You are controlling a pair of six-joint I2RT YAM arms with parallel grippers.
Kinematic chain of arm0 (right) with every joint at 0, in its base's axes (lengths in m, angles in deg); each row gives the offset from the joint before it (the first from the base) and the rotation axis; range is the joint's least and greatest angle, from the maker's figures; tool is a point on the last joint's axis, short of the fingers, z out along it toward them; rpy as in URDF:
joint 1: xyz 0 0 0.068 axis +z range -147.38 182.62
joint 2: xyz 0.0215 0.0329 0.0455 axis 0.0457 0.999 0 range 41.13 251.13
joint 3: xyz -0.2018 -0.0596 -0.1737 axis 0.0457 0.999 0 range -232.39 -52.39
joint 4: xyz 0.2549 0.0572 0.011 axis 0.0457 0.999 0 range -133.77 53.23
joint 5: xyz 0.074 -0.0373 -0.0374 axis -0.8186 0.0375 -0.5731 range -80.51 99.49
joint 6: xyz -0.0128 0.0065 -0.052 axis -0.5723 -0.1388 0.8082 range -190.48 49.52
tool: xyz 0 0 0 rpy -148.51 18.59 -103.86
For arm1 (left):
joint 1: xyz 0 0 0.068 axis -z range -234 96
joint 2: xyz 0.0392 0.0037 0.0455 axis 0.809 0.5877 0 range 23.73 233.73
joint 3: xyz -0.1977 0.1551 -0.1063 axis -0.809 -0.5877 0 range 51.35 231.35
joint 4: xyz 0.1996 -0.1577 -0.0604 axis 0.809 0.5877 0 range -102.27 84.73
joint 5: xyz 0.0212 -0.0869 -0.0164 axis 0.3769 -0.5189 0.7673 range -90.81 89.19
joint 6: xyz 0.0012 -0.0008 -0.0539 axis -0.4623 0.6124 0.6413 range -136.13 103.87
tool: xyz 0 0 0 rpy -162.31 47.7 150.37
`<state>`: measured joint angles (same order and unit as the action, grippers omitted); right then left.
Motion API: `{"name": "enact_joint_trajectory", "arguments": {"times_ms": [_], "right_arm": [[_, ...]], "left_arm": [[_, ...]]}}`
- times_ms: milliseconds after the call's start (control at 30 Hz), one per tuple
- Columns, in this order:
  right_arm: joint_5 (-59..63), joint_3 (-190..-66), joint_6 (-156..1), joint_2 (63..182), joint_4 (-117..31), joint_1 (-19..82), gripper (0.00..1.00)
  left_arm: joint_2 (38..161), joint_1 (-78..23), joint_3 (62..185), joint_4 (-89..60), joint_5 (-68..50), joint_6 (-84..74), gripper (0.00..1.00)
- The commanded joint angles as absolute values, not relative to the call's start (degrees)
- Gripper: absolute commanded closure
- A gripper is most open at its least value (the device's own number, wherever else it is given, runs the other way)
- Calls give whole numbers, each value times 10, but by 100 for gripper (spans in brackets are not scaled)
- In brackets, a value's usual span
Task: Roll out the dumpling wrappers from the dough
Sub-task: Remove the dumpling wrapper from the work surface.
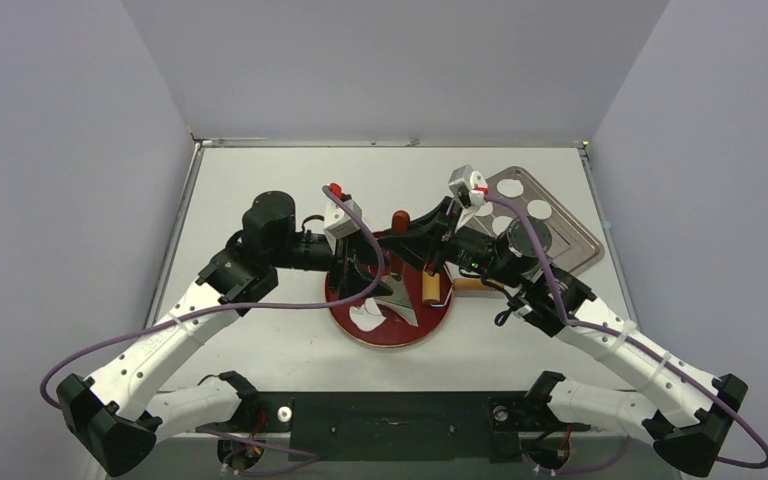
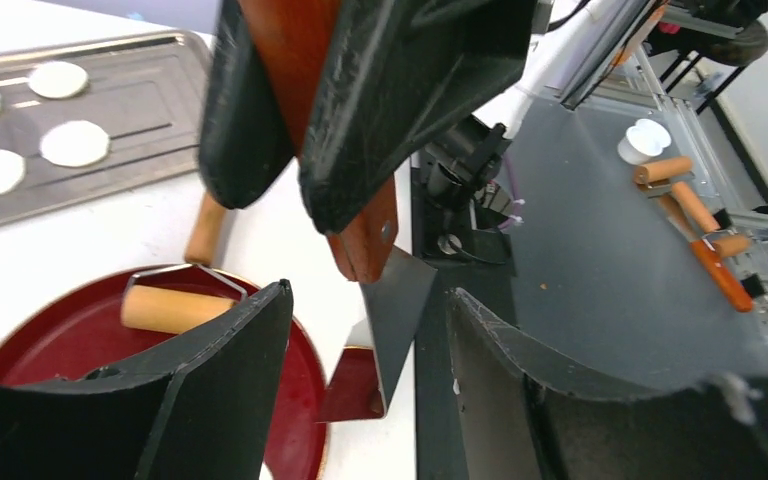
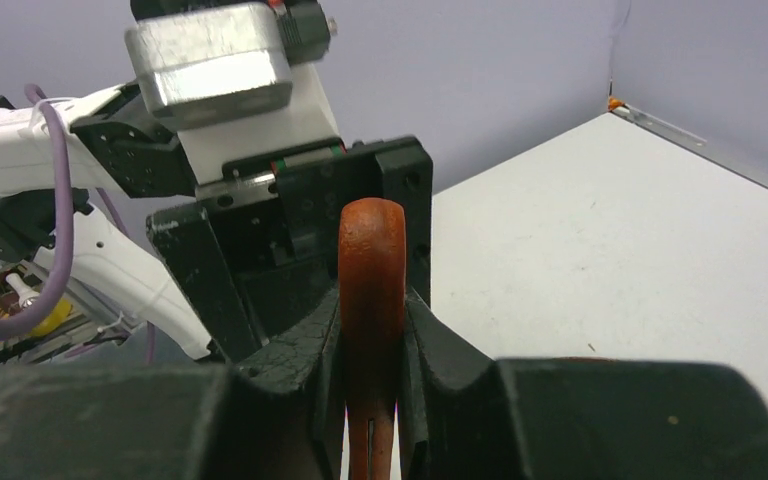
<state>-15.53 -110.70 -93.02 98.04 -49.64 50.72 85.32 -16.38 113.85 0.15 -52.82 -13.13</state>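
On the round dark-red plate (image 1: 390, 343) at the middle of the worktop (image 1: 280, 180) lies the ragged white dough (image 1: 365, 322), with a small wooden roller (image 2: 175, 308) on the same plate. Above it the right pincer (image 3: 372, 310) is clamped on the red-brown wooden handle of a metal-bladed scraper (image 2: 397, 300), blade hanging downward. The left pincer (image 2: 370, 290) is parted, its black fingers (image 2: 230, 380) flanking the blade with gaps showing. Four round white dumpling wrappers (image 2: 74, 143) rest on the metal tray (image 2: 150, 90) further right
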Motion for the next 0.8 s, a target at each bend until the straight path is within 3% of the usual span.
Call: {"name": "enact_joint_trajectory", "arguments": {"times_ms": [0,200,267,333,367,433,600,667,700,767], "right_arm": [[-184,-1143,-936,987,-557,514,100],[-187,-1159,-939,1001,-577,526,100],[-187,-1161,-939,1002,-583,526,100],[-185,-1161,-938,1002,-585,526,100],[-184,-1160,-937,1002,-583,526,100],[-180,-1158,-935,1000,-579,526,100],[-155,-1147,-944,996,-564,526,100],[-135,-1144,-945,991,-541,526,89],[-131,-1144,-945,989,-523,526,71],[-123,-1146,-945,985,-492,526,46]], "left_arm": [[842,-146,1112,-61,-509,-63,44],[844,-125,1101,-63,-487,-57,45],[847,-122,1096,-63,-486,-61,54],[847,-122,1094,-61,-492,-66,71],[847,-121,1096,-60,-497,-68,86],[847,-121,1101,-47,-500,-82,100],[840,-121,1118,5,-455,-144,100],[836,-122,1127,30,-399,-194,100],[835,-121,1132,38,-355,-211,100],[833,-121,1137,60,-295,-281,100]]}}
